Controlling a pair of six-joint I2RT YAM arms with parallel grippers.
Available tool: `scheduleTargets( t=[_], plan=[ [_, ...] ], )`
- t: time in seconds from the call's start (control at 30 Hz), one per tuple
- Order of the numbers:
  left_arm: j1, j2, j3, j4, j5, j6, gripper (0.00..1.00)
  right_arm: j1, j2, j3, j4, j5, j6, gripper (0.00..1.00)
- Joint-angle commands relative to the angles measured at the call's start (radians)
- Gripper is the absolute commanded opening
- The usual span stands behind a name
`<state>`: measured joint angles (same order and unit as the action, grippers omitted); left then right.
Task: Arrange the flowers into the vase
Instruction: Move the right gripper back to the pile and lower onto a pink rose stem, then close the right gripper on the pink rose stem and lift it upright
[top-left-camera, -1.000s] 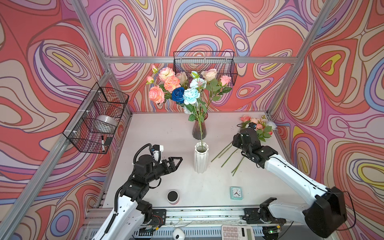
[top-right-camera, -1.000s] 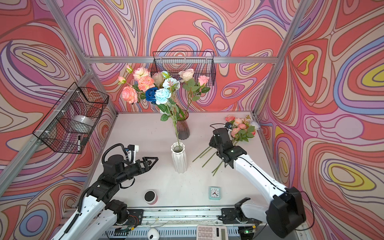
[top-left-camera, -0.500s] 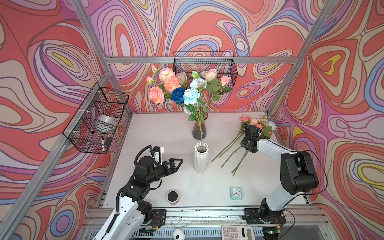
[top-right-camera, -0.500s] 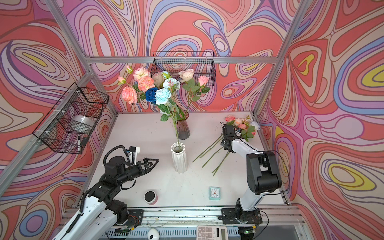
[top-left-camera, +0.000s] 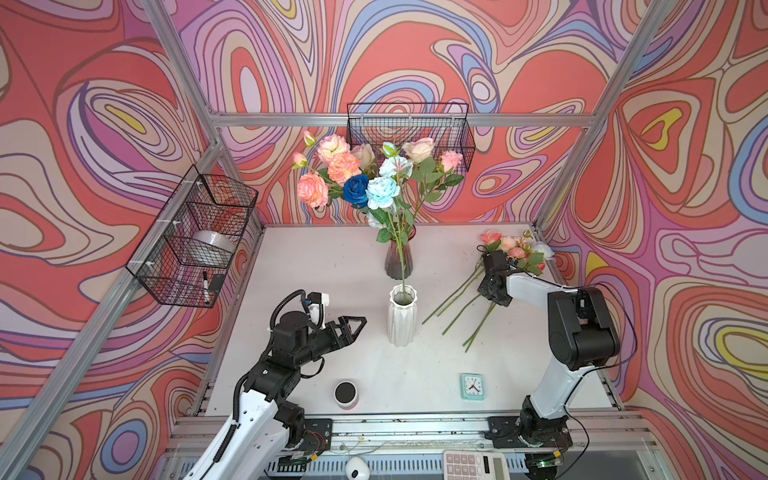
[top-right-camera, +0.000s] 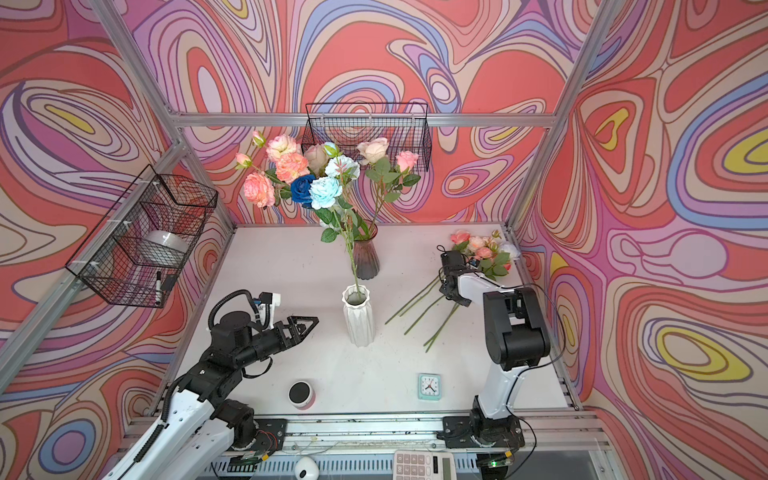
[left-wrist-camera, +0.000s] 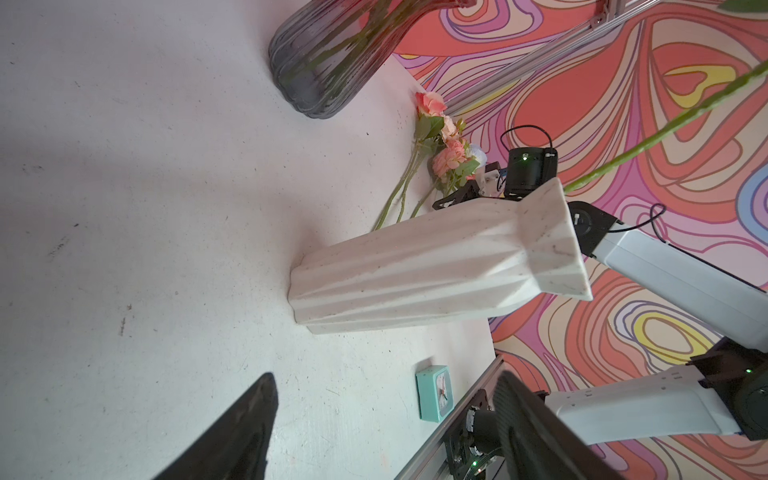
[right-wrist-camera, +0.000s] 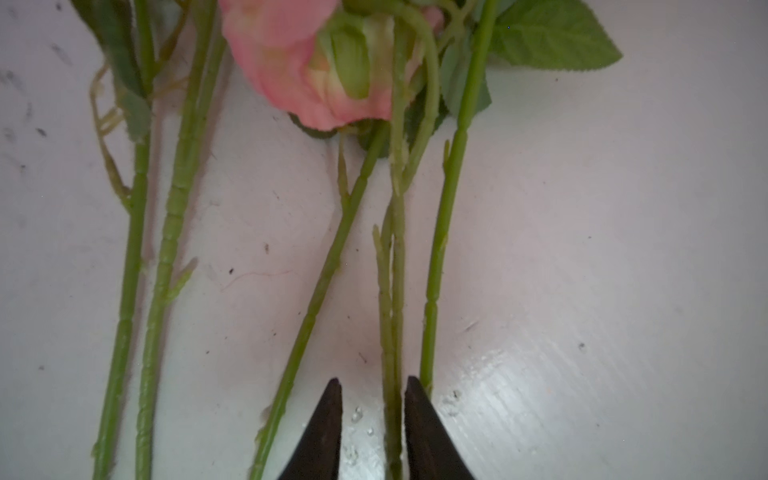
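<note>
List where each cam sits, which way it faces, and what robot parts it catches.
Top views: high at the front, looking down and back over the table; left arm and right arm in frame.
Left wrist: low over the table, facing the white vase; open left end effector tips show.
Right wrist: close above the lying flowers; right end effector straddles one stem.
Shared: top views and left wrist both show the white vase and teal clock.
</note>
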<state>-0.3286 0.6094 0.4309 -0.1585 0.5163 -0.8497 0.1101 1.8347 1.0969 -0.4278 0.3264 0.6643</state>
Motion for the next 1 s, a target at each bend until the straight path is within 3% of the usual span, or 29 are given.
scheduleTargets(
  t=[0.0,0.27,0.57,0.97],
  plan=[
    [-0.005,-0.002,-0.003,0.023,0.003,-0.005,0.84,-0.009,0.034,0.041,-0.01,0.006,-0.012,0.19],
    [-0.006,-0.006,0.005,0.014,-0.002,-0.006,0.84,-0.004,-0.117,0.0,0.024,-0.02,-0.029,0.0],
    [-0.006,0.001,0.027,0.0,-0.014,-0.004,0.84,0.062,-0.401,-0.081,0.151,-0.062,-0.06,0.0],
    [-0.006,-0.01,0.066,-0.065,-0.055,0.017,0.84,0.48,-0.765,0.03,0.293,0.08,-0.312,0.0]
  ],
)
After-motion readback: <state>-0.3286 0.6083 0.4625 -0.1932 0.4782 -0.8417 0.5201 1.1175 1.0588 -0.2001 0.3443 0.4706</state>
